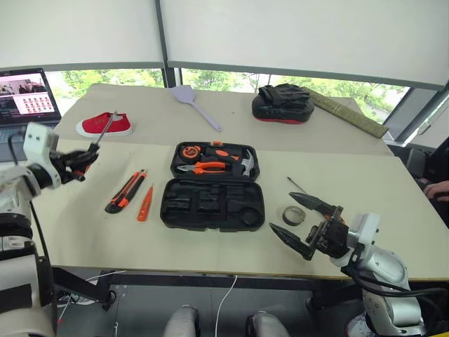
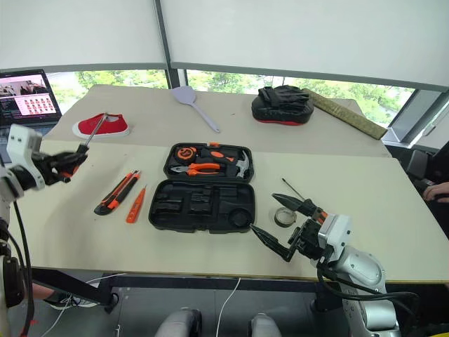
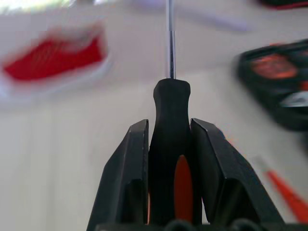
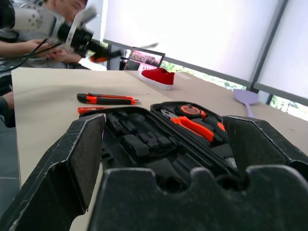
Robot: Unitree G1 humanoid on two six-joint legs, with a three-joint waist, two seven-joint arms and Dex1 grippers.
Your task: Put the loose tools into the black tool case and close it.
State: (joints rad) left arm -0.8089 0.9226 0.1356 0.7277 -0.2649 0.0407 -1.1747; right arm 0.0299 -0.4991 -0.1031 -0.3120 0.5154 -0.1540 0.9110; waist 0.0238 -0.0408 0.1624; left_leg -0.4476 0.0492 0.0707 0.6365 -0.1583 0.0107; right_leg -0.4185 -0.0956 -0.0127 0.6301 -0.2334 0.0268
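Screwdriver (image 3: pixel 171 144) sits clamped by its handle between the left gripper's (image 1: pixel 78 163) two fingers, as the left wrist view shows, with the steel shaft running straight out past the fingertips. In the head views that shaft slants up and away from the hand, its tip over the far table near the red shoe (image 1: pixel 104 126).

From this hand, the case (image 1: pixel 212 204) lies to the robot's right and lower, flat on the table with its lid laid back. The nearer half holds empty moulded slots; the farther half carries pliers and a hammer. So the coming move is, I judge, a carry across to the right and down, and the shaft must turn from its present up-and-away slant to lie along whichever long slot fits it. Which slot that is cannot be told.

Between hand and case lie the knife (image 1: pixel 125 192) and the cutter (image 1: pixel 144 203), both pointing roughly away from the robot, well below the hand.

Right gripper (image 1: pixel 306 224) hangs with fingers spread wide and empty, just beside the case's right end. The tape roll (image 1: pixel 294 215) rests close by it, and a second slim screwdriver (image 1: pixel 297 186) lies just beyond the roll. Those two are nearer the right arm.
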